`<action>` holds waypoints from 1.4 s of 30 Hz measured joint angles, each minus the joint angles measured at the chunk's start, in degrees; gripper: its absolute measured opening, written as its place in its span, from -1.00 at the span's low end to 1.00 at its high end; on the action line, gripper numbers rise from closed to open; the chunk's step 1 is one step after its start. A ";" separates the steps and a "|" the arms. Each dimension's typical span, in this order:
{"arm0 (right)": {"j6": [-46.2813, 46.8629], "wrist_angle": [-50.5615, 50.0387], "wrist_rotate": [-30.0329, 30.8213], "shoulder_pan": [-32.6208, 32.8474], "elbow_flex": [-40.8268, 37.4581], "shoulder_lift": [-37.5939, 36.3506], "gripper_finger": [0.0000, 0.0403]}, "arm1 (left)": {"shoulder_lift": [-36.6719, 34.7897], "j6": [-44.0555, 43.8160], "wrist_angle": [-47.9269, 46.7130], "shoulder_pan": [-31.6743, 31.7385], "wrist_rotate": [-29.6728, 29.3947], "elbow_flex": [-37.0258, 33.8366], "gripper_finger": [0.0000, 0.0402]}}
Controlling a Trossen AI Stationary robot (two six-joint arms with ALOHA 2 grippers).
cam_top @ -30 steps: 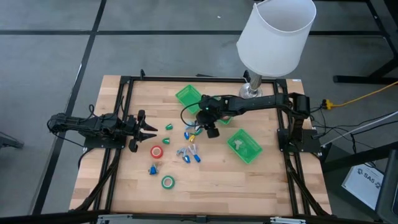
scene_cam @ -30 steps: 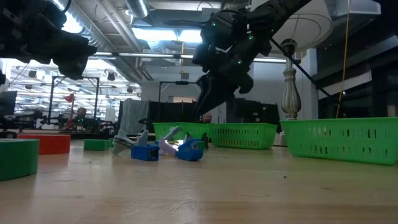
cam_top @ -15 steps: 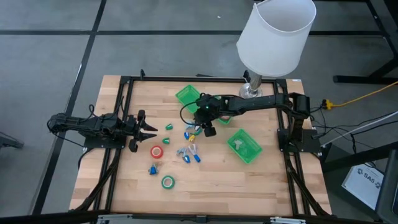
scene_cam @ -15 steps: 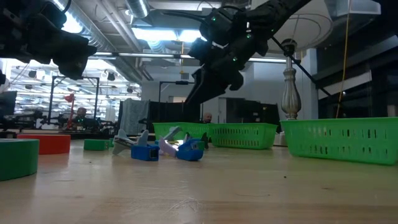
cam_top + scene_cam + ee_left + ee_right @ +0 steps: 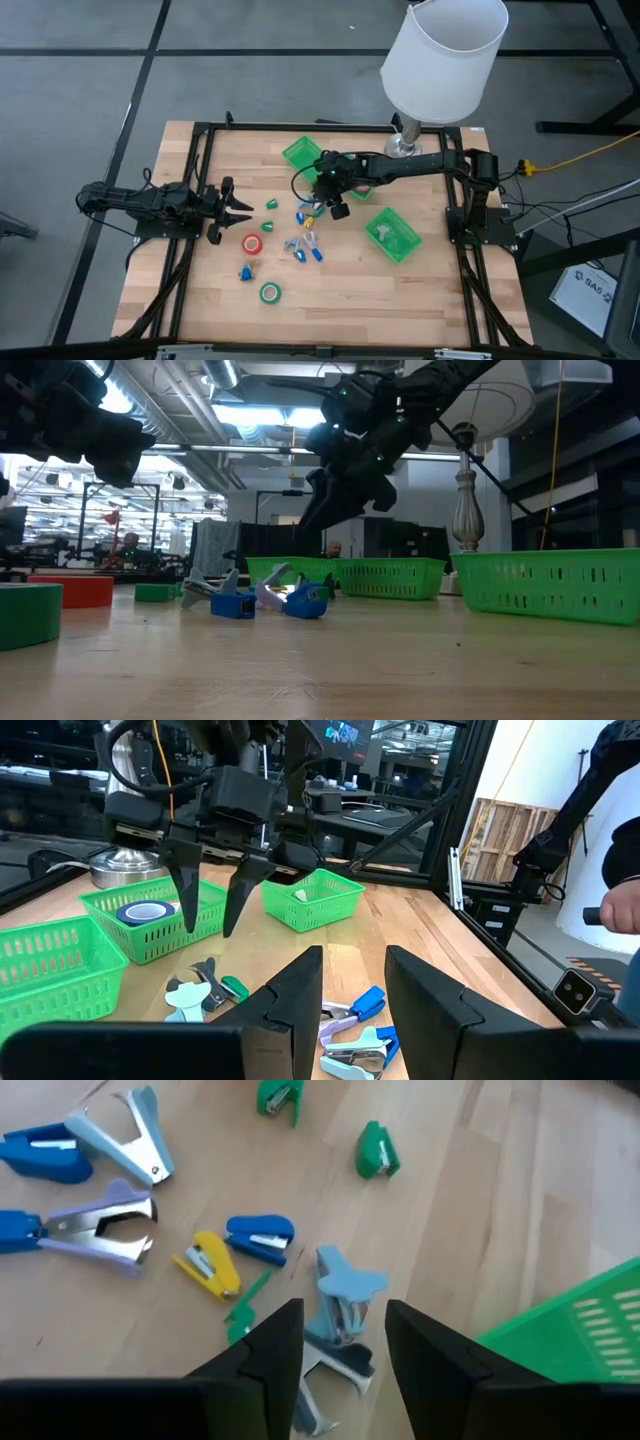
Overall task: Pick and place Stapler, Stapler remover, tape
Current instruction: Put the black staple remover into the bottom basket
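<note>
We see the right gripper (image 5: 336, 207) hanging above the table's middle, fingers spread apart with nothing between them, clear of the wood in the low view. Right under it, between its fingers (image 5: 262, 1355) in the right wrist view, lies a light-blue stapler remover (image 5: 342, 1308). Just beside that, a small blue stapler (image 5: 260, 1235) and a yellow stapler (image 5: 207, 1267) touching or nearly so. Farther out from the claw: a lavender stapler remover (image 5: 100, 1223), another light-blue remover (image 5: 142, 1142), and two green staplers (image 5: 376, 1151).

Behind the right gripper, toward the table's far side, sits a green tray (image 5: 300, 152) next to a second one partly under the arm; the left wrist view shows a blue tape roll (image 5: 146, 912) in one tray (image 5: 150, 932). A third green tray (image 5: 395, 236) sits on the claw's arm-base side, near it.

Red tape roll (image 5: 252, 243) and green tape roll (image 5: 270, 293) lie well away from the right claw, closer to the left gripper (image 5: 240, 209), which waits at the table's left edge, fingers apart, empty.

A lamp (image 5: 444, 62) stands at the far edge.
</note>
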 joint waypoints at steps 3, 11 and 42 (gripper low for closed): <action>-0.02 -2.27 0.02 0.00 -0.19 0.00 -0.27 | -0.01 -0.01 0.00 0.01 0.00 -0.01 -0.47; -5.73 -2.45 0.02 -0.28 -4.68 0.04 -0.27 | 0.00 0.00 0.00 0.00 0.00 -0.02 -0.47; -6.30 5.13 3.47 -0.22 -7.87 4.02 -0.78 | 0.00 0.00 0.00 0.00 0.00 -0.01 -0.47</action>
